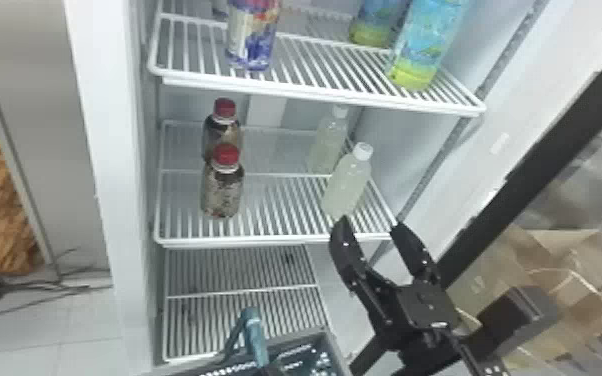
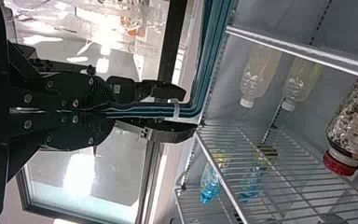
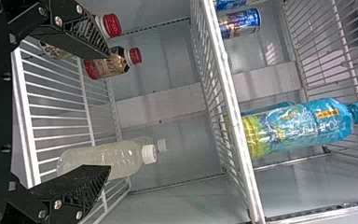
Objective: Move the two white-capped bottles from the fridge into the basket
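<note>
Your right gripper (image 1: 371, 225) gapes empty near two white-capped bottles (image 1: 347, 185) sharing one shelf (image 1: 265, 242) with two red-capped bottles (image 1: 222, 192), while your left gripper (image 1: 271, 371) clasps one basket handle (image 1: 255, 332).

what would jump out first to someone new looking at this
Probably the open black right claw, near the right end of the middle shelf. Then the red-capped bottles on that shelf's left, and the bright blue bottle on the upper shelf's right.

The robot's right gripper (image 1: 370, 224) is black, with tapering angular fingers (image 3: 70, 178), ridged inner pads (image 3: 92, 189) and round silver screws (image 3: 79, 215) near the joints.
</note>
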Motion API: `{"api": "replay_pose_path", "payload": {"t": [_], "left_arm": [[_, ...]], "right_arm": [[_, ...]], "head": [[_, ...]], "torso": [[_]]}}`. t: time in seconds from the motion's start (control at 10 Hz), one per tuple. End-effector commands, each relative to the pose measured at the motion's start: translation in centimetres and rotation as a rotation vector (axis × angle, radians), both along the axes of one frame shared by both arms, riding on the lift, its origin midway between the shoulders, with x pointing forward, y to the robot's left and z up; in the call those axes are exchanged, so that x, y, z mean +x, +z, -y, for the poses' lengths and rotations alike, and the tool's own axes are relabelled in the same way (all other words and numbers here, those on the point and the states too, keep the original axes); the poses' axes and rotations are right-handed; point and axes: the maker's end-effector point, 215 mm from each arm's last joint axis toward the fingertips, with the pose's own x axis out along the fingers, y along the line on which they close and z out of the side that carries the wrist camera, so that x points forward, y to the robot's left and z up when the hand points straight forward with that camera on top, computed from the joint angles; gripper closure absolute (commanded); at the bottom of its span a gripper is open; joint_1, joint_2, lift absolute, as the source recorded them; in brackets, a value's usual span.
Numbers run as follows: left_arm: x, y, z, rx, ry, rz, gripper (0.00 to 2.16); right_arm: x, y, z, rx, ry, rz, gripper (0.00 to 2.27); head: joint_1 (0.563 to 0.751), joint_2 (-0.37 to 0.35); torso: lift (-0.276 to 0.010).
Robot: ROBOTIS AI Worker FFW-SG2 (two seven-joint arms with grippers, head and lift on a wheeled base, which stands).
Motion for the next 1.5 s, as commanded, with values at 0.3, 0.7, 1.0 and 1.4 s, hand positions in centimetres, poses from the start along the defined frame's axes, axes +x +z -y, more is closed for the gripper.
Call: {"api": "replay_pose_path", "payload": {"t": [0.3, 0.7, 1.0, 1.4], "left_arm": [[0.0, -0.1, 0.0, 0.002, 0.002, -0.001, 1.12], [0.0, -0.1, 0.0, 0.001, 0.002, -0.001, 1.12], [0.0, 0.0, 0.0, -0.001, 0.002, -0.002, 1.12], [-0.1, 0.0, -0.1, -0.011, 0.006, -0.015, 1.12]], "right_arm": [[0.0, -0.1, 0.0, -0.003, 0.0, -0.002, 0.22], [0.2, -0.9, 0.4, -0.016, -0.007, -0.018, 0.22], [0.8, -2.4, 1.1, -0.048, -0.019, -0.047, 0.21], [3.0, -3.9, 3.2, -0.117, -0.057, -0.053, 0.07]], "head": [[0.695, -0.35], [0.695, -0.35], [0.695, -0.35], [0.695, -0.35]], "torso": [[-0.26], [-0.26], [-0.26], [-0.26]]}}
